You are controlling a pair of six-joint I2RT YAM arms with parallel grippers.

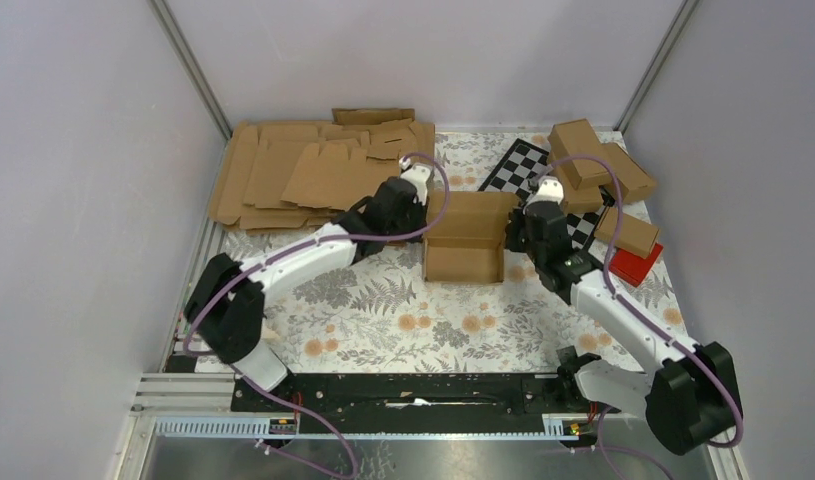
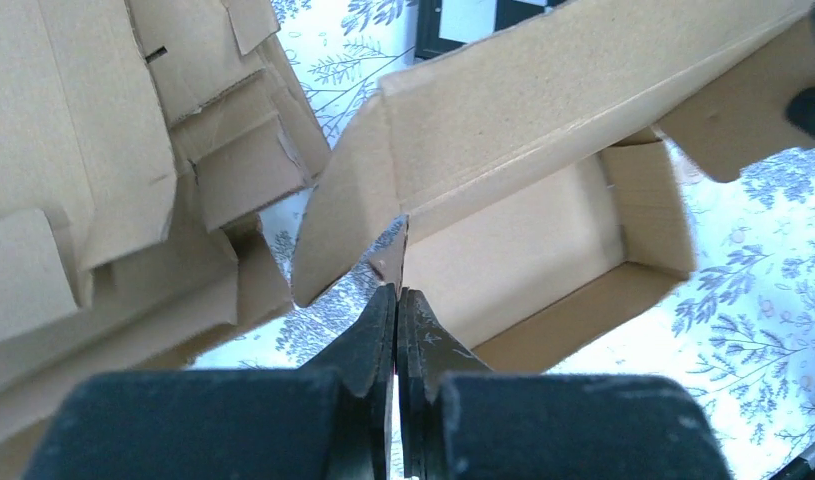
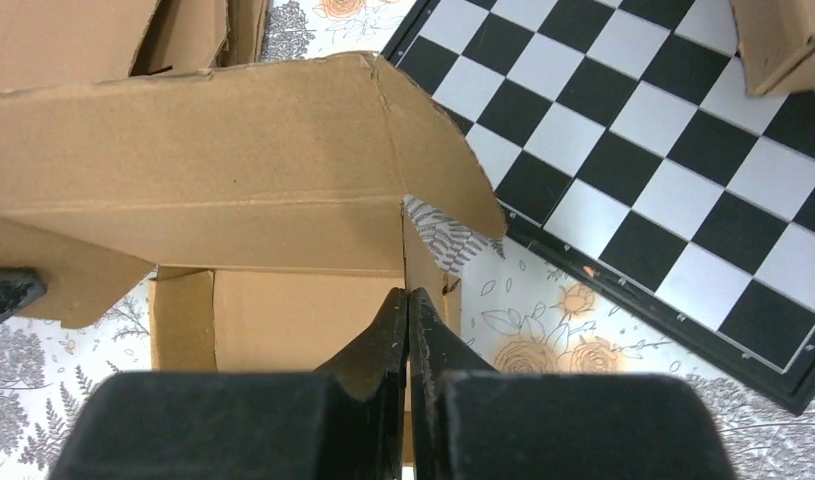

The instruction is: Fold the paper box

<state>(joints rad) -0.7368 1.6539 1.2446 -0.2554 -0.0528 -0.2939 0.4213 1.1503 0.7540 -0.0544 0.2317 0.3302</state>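
Top external view: a heap of flat brown blanks (image 1: 303,175) lies at the far left corner of the table (image 1: 363,320). Just right of the heap, the left gripper (image 1: 424,212) meets the left end of the paper box (image 1: 466,245). The box sits open-topped near the middle of the table, toward the far edge, with its lid panel raised along the far side. In the left wrist view the black fingers (image 2: 368,340) are pressed together on the thin left side flap of the raised lid, pinching it. At the box's right end the right gripper (image 1: 511,232) does likewise. The right wrist view shows its fingers (image 3: 383,340) clamped on the right side flap of the raised lid. Further right, a black-and-white chessboard (image 1: 518,165) lies by the far edge. Several folded cartons (image 1: 593,160) are piled near the far right corner, and a red flat block (image 1: 638,265) lies at the right edge, partly under one carton
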